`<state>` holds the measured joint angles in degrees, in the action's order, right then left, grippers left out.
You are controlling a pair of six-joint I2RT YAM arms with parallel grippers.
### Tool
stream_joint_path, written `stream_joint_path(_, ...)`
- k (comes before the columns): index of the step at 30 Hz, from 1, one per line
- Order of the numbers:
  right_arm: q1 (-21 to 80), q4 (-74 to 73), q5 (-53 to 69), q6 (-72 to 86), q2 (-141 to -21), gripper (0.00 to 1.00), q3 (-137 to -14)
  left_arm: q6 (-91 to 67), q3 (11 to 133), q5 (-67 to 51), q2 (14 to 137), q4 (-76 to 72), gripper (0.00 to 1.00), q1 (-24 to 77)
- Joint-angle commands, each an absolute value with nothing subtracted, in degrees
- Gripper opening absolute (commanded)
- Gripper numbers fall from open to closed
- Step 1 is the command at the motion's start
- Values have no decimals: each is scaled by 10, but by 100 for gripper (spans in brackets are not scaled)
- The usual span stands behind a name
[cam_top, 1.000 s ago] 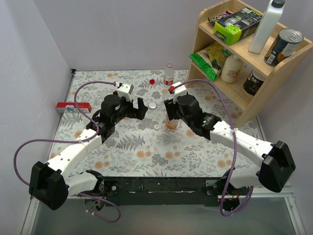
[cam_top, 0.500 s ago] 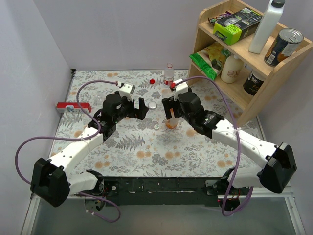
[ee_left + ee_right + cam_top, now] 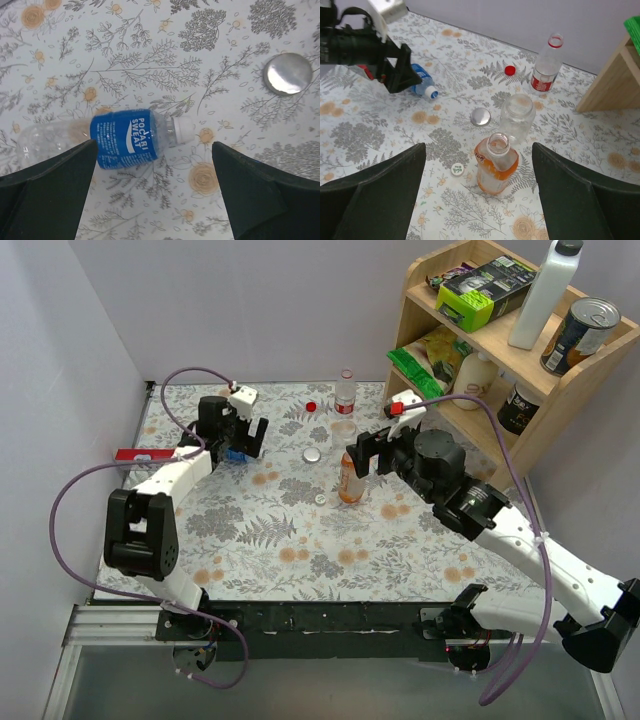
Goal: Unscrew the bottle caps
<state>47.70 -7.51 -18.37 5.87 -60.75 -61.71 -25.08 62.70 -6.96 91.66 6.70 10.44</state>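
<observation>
1. Left end effector (image 3: 245, 437): jaws apart, upper left, over the lying Pocari Sweat bottle (image 3: 127, 138), its bluish-white cap (image 3: 182, 128) on.
2. Right end effector (image 3: 362, 455): jaws apart, beside the uncapped orange-liquid bottle (image 3: 495, 167), centre.
3. Silver cap (image 3: 481, 116), red cap (image 3: 509, 70) and white cap (image 3: 457, 169) lie loose on the table (image 3: 300, 550).

Lying on the fern-print table (image 3: 300, 540): capped blue-labelled bottle (image 3: 127, 137), red cap (image 3: 509, 70), silver cap (image 3: 480, 116), white cap (image 3: 457, 169); standing open there: orange-liquid bottle (image 3: 495, 167), squat clear bottle (image 3: 516, 117), red-labelled bottle (image 3: 545, 65).
</observation>
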Motion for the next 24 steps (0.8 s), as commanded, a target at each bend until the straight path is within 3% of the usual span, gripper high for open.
stream_joint_path(1, 479, -51, -142, 70, -580, 93, -608, -87, 673, -112, 954, 92, 98, 98)
stream_joint_path(11, 479, -60, -112, 89, -545, 92, -583, 19, 710, -199, 984, 156, 98, 67)
stream_joint_path(24, 479, -76, -105, 90, -504, 92, -578, 66, 724, -141, 1040, 170, 98, 65)
